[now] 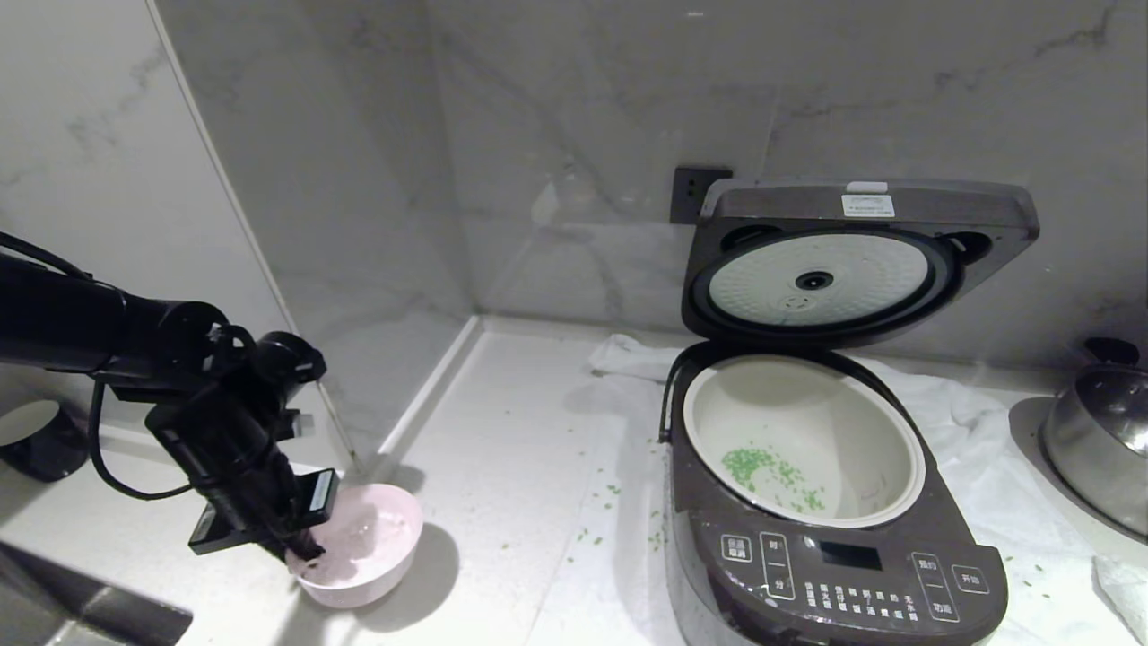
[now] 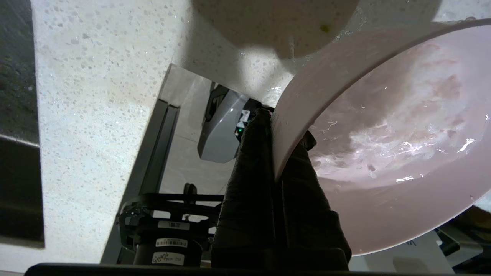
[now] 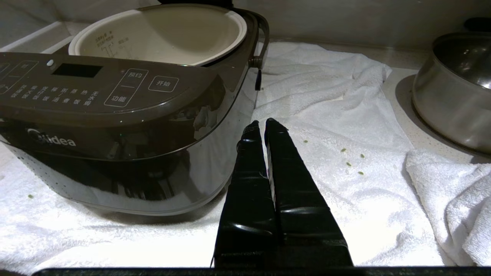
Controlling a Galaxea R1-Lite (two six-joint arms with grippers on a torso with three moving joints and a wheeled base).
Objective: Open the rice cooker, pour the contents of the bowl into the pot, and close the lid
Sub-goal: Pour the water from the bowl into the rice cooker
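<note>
Counter [image 1: 502, 431]: L fingers [image 2: 245, 180] pinch bowl [image 1: 377, 547] rim; R wrist cam only: R fingers [image 3: 284, 168] clenched, empty.

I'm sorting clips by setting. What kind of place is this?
Most likely a home kitchen: a rice cooker on a pale stone counter, marble-look wall, and a steel pan alongside.

A white towel [image 1: 973, 422] lay spread over the pale speckled counter [image 1: 502, 431], rumpled toward three o'clock. Small green grains [image 1: 619, 516] were scattered on the counter around six o'clock and a few more on the towel. A shiny steel pan [image 1: 1099, 431] sat at the three o'clock edge, partly cut off. A dark wall socket [image 1: 698, 193] was set in the grey marble wall [image 1: 574, 135] at about twelve o'clock. A small black cup [image 1: 40, 440] stood far out at nine o'clock.
</note>
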